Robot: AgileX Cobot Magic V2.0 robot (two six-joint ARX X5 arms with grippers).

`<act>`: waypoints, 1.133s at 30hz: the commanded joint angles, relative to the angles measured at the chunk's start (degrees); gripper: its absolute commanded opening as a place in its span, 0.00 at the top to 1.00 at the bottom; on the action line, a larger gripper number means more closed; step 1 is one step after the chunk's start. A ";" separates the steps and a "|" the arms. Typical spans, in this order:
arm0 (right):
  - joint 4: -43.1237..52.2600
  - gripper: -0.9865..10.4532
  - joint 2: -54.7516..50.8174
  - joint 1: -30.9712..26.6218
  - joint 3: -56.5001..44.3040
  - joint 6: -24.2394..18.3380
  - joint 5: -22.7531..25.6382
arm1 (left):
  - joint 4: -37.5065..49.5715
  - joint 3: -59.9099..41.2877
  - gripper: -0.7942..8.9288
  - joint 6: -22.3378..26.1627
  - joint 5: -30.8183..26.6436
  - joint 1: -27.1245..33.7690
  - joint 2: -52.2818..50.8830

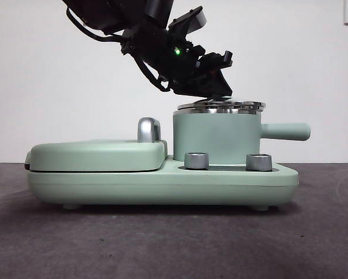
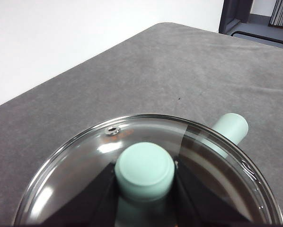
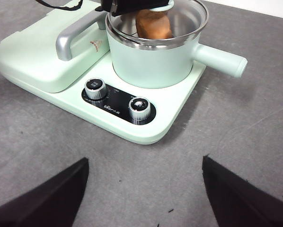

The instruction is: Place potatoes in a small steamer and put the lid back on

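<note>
The mint-green small steamer (image 1: 215, 136) stands on the right half of the cooker base, its side handle (image 1: 286, 131) pointing right. Inside it lies the golden-brown potato (image 3: 153, 24), seen through the glass. The lid (image 1: 220, 106) lies at the pot's steel rim, slightly tilted. My left gripper (image 1: 212, 87) reaches down from the upper left and is shut on the lid's green knob (image 2: 144, 168), one black jaw on each side. My right gripper (image 3: 144, 189) hangs open over bare table in front of the cooker, holding nothing.
The mint-green cooker base (image 1: 162, 183) carries a flat hinged griddle cover (image 1: 95, 154) with a steel handle (image 1: 148, 129) on its left half. Two steel dials (image 3: 95, 88) (image 3: 139, 106) sit on the front panel. Grey table (image 3: 236, 132) surrounds it.
</note>
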 commanded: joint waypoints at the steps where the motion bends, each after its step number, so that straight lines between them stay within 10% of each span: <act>1: 0.42 0.58 0.09 0.28 0.26 0.68 0.24 | -0.55 1.40 0.90 -0.22 0.11 -0.44 1.68; 27: 0.39 0.58 0.09 0.28 0.26 0.72 0.46 | -5.51 1.42 0.90 0.42 -0.11 0.63 -0.37; 34: 0.39 0.58 0.09 0.28 0.26 0.74 0.46 | -5.49 1.42 0.67 0.13 0.24 0.46 -0.42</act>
